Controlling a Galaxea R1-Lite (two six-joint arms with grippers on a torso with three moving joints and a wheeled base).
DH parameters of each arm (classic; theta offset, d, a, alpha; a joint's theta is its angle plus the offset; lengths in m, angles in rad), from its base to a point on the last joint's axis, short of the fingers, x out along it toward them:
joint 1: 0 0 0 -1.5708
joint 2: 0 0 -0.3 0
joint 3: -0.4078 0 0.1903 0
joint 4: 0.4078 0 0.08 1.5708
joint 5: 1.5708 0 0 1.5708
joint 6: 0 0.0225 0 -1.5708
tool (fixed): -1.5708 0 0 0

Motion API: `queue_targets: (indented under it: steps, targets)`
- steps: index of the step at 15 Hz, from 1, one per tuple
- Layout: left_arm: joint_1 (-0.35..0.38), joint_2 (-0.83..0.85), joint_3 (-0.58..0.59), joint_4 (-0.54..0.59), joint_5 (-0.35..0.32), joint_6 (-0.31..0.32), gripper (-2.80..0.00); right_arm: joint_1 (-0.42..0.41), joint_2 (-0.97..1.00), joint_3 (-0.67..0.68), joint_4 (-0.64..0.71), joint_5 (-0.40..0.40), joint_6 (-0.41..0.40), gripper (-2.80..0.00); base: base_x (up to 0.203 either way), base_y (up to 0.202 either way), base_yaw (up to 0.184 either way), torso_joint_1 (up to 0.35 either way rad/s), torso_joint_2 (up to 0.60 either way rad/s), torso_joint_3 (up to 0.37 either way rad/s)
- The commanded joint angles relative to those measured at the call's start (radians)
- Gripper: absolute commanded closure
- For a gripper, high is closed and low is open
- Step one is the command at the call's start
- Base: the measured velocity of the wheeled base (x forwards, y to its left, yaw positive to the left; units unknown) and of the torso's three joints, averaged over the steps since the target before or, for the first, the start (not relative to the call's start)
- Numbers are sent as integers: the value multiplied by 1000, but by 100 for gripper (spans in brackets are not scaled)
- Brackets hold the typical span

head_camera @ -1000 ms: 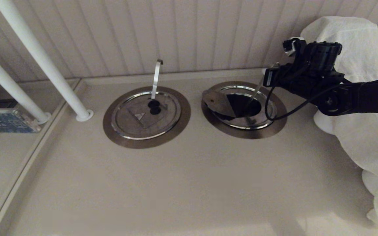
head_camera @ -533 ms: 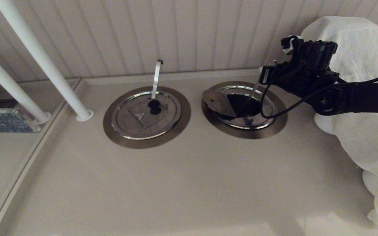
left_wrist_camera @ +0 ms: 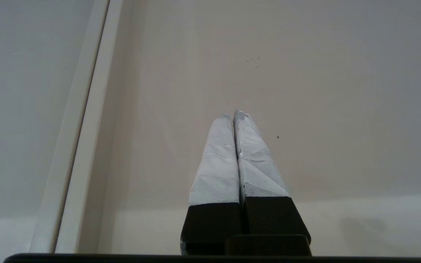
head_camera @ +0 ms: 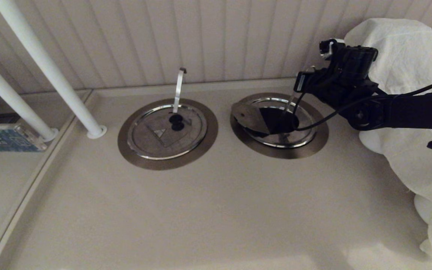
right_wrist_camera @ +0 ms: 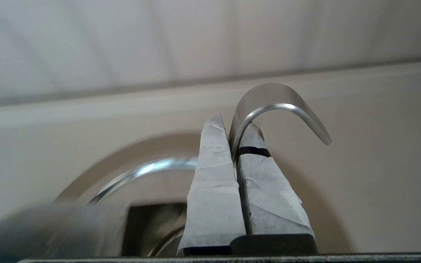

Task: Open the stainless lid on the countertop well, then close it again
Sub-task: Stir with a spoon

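The right gripper point(right_wrist_camera: 234, 128) had its jaws pinched shut on the steel strip point(right_wrist_camera: 280, 109). The stainless lid point(head_camera: 249, 118) hung tilted over the countertop well point(head_camera: 279, 120) near the surface's back edge. The thin strip could slip out, but the lid would stay open.

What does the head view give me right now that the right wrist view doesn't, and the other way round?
Only the head view: the twin lid lying closed to the left; the white cloth at right.
Only the right wrist view: the right tool shut on the slanted steel strip, just below its curled end.
Both: the tilted stainless lid, the dark opening of the countertop well, the bronze ring round the well, the countertop and the panelled wall.
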Motion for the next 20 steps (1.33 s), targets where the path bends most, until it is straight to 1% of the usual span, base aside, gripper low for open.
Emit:
queue_targets:
  steps: [1, 5, 9, 12, 15, 17, 20]
  targets:
    - [0, 0, 0, 0, 0, 0, 0, -7, 22, -21, -5, -10, 0, 0, 0, 0, 0, 0, 0, 0]
    - [0, 0, 0, 0, 0, 0, 0, -17, 2, -16, -5, -12, 0, 0, 0, 0, 0, 0, 0, 0]
    - [0, 0, 0, 0, 0, 0, 0, -16, -46, 38, -6, 2, -9, 0, 0, 0, 0, 0, 0, 0]
    - [0, 0, 0, 0, 0, 0, 0, -15, -105, 108, -6, 50, -10, 0, 0, 0, 0, 0, 0, 0]
    - [0, 0, 0, 0, 0, 0, 0, 0, -127, 148, -6, 71, -14, 0, 0, 0, 0, 0, 0, 0]
    - [0, 0, 0, 0, 0, 0, 0, 35, -141, 183, -7, 100, -15, 0, 0, 0, 0, 0, 0, 0]
    - [0, 0, 0, 0, 0, 0, 0, 74, -107, 171, -23, 96, -10, 0, 0, 0, 0, 0, 0, 0]
